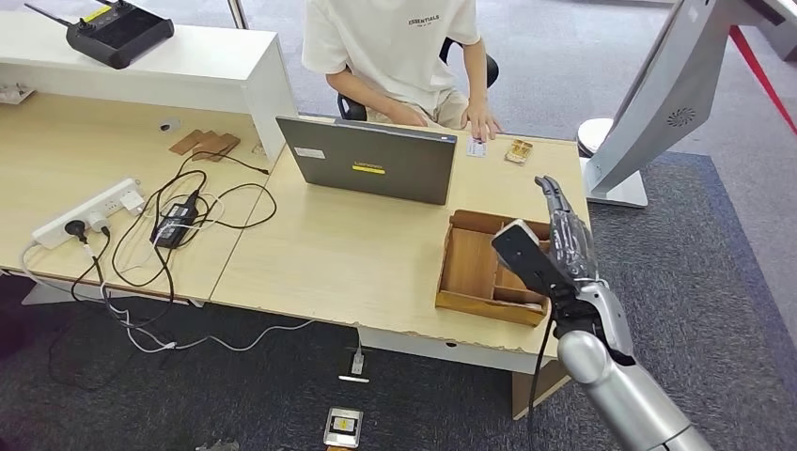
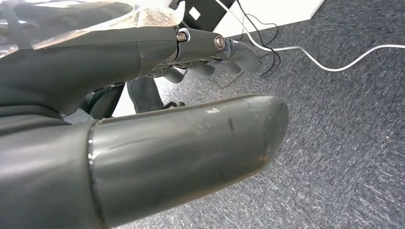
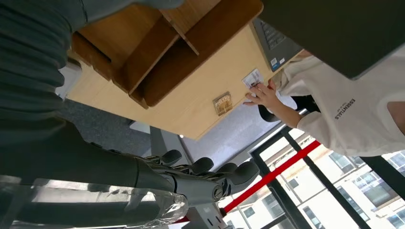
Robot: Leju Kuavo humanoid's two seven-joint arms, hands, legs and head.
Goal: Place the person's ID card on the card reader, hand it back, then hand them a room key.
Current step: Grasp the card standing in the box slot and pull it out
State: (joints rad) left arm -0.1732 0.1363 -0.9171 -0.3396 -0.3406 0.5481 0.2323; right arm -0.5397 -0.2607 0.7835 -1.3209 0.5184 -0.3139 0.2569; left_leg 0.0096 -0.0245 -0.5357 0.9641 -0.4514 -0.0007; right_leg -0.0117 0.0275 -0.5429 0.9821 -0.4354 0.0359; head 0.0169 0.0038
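Note:
A small white ID card (image 1: 476, 147) lies at the desk's far edge, with a person's hand (image 1: 484, 122) resting on it; the right wrist view shows the card (image 3: 252, 78) under the person's fingers (image 3: 261, 94). Beside it sits a small tan square object (image 1: 519, 150) (image 3: 222, 103). My right hand (image 1: 562, 240) hovers over a wooden compartment tray (image 1: 470, 263), fingers stretched toward the card and holding nothing; its fingers (image 3: 200, 176) are spread. My left hand (image 2: 143, 95) hangs over grey carpet, empty, with its fingers apart.
A grey laptop (image 1: 371, 160) stands left of the card. A power strip (image 1: 85, 211) and tangled cables lie on the left of the desk, near flat wooden pieces (image 1: 202, 143). A black controller (image 1: 117, 33) sits on the white counter. A white stand (image 1: 611, 178) flanks the desk's right end.

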